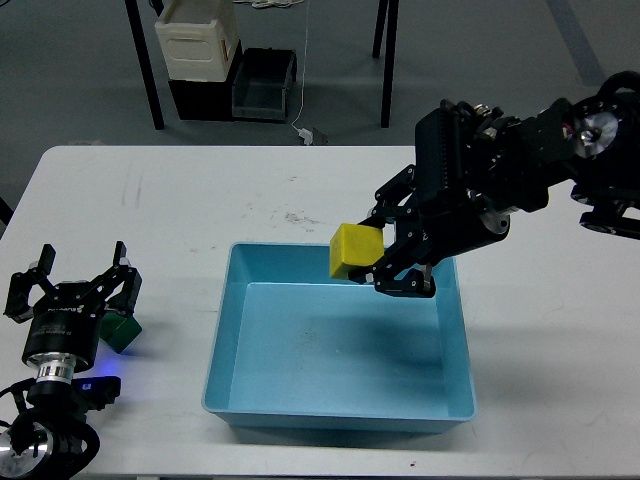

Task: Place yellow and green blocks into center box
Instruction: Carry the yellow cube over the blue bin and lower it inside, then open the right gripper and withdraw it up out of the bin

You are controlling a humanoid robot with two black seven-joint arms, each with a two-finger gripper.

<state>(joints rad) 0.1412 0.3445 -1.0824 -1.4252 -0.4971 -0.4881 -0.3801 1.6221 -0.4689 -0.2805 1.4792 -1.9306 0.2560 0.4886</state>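
My right gripper (383, 250) is shut on the yellow block (357, 254) and holds it in the air above the far middle part of the blue box (339, 415). The box is empty inside. My left gripper (68, 290) is open at the table's left edge, its fingers spread beside the green block (122, 331), which rests on the table under its right finger. The green block is partly hidden by the gripper.
The white table (320, 190) carries only the box and blocks. Beyond its far edge stand black table legs (148, 80), a cream container (197, 40) and a dark bin (262, 85) on the floor.
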